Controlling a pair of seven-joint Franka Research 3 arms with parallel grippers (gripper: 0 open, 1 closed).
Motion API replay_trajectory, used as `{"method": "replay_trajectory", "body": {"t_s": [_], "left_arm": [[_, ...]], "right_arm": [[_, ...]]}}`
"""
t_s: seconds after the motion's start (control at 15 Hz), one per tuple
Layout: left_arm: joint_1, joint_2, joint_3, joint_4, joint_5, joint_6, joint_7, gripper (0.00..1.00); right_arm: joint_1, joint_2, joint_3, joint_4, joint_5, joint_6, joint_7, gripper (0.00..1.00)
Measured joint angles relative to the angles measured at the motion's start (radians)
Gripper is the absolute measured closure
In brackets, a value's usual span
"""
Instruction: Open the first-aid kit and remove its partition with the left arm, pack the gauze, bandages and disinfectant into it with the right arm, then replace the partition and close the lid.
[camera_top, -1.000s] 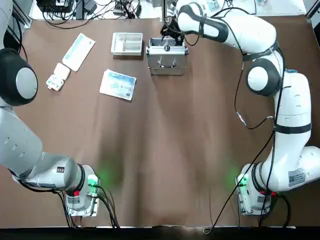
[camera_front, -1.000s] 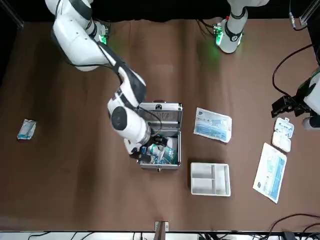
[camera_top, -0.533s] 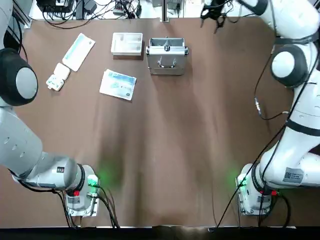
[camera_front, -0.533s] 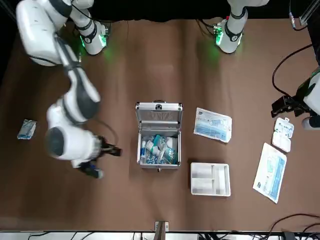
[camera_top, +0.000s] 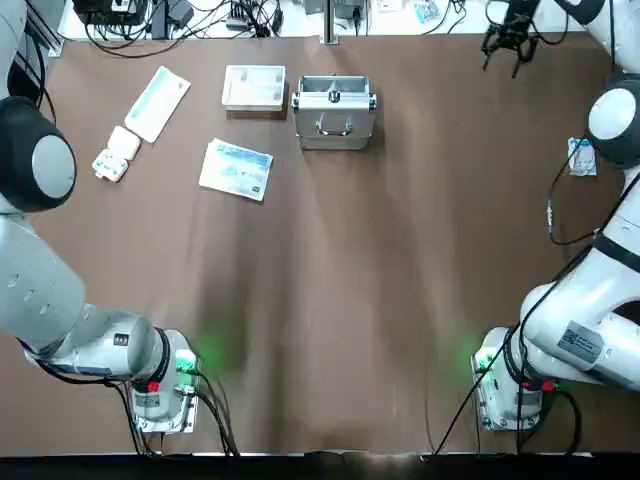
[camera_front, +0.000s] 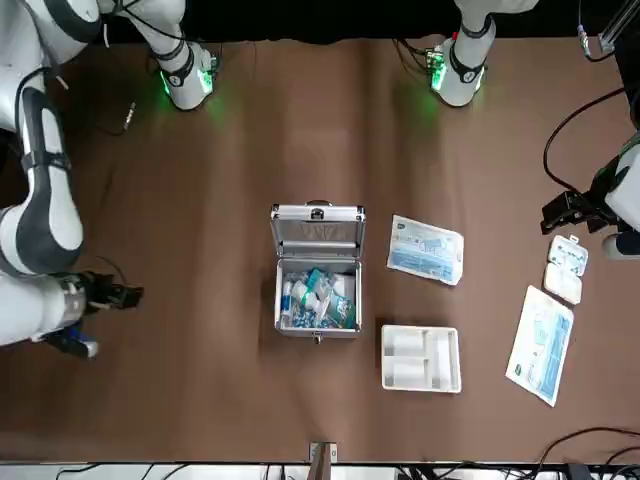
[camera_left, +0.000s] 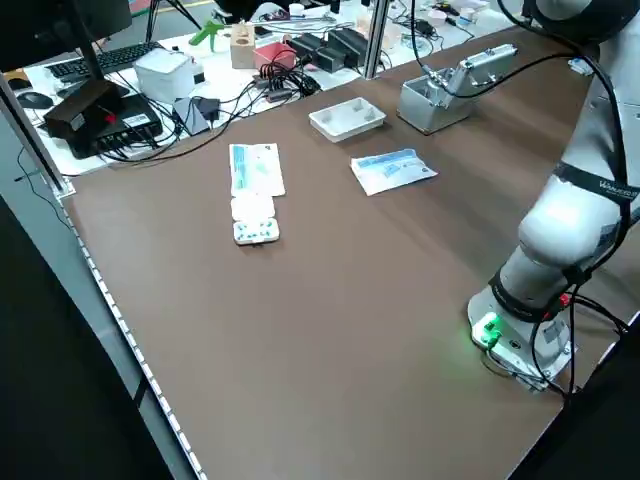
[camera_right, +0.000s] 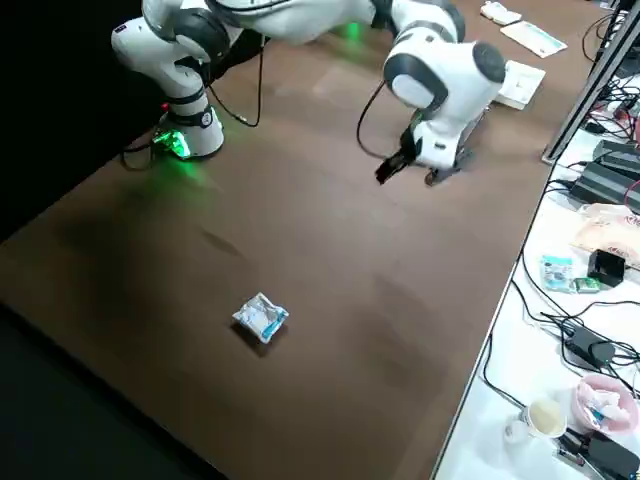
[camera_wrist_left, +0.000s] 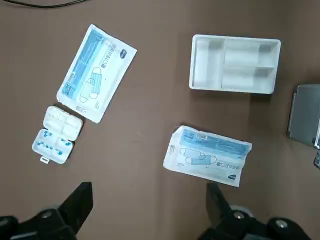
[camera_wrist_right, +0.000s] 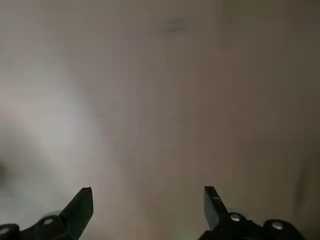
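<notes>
Silver case, top view: the small boxy aluminium first-aid kit (camera_top: 334, 110) stands open at the far edge of the brown table (camera_top: 350, 300). The shallow white plastic partition (camera_top: 254, 87) sits just beside it. The right gripper (camera_top: 510, 35) hangs well apart, nearer a small crumpled blue-white packet (camera_top: 581, 157).
Front view: the flat silver lid (camera_front: 318, 228) stands upright and blue-white items fill the case. I cannot pick out the disinfectant. Heaped that high, they could stop the partition seating.
Left side view: a long blue-white flat sachet (camera_left: 256, 168) and a small white blister block (camera_left: 254, 220) lie near each other, clear of the case.
Right side view: the packet lies alone on bare table. It looks soft, so a pinch at its edge might slip.
Left wrist view: the left gripper (camera_wrist_left: 150, 212) has its fingers spread wide with nothing between. Below it lies a flat blue-white printed pack (camera_wrist_left: 209, 155), close to the partition, so a careless reach could nudge it.
Right wrist view: fingers spread wide and empty, over bare table.
</notes>
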Motion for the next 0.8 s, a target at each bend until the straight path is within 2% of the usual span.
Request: {"method": "replay_trajectory", "body": {"t_s": [0.4,0.47,0.73,0.8], "left_arm": [[-0.001,0.0,-0.001,0.0,0.0,0.0,0.0,0.0],[-0.001,0.0,-0.001,-0.001,0.0,-0.001,0.0,0.0],[-0.001,0.0,-0.001,-0.001,0.0,-0.002,0.0,0.0],[-0.001,0.0,-0.001,-0.001,0.0,-0.002,0.0,0.0]], "right_arm": [[-0.139,0.022,-0.039,-0.073,-0.2,0.024,-0.15,0.05],[-0.164,0.033,-0.076,-0.083,-0.217,0.078,-0.174,0.05],[-0.173,0.046,-0.19,-0.11,-0.218,0.213,-0.279,0.06],[-0.183,0.055,-0.209,-0.114,-0.219,0.235,-0.317,0.11]]}}
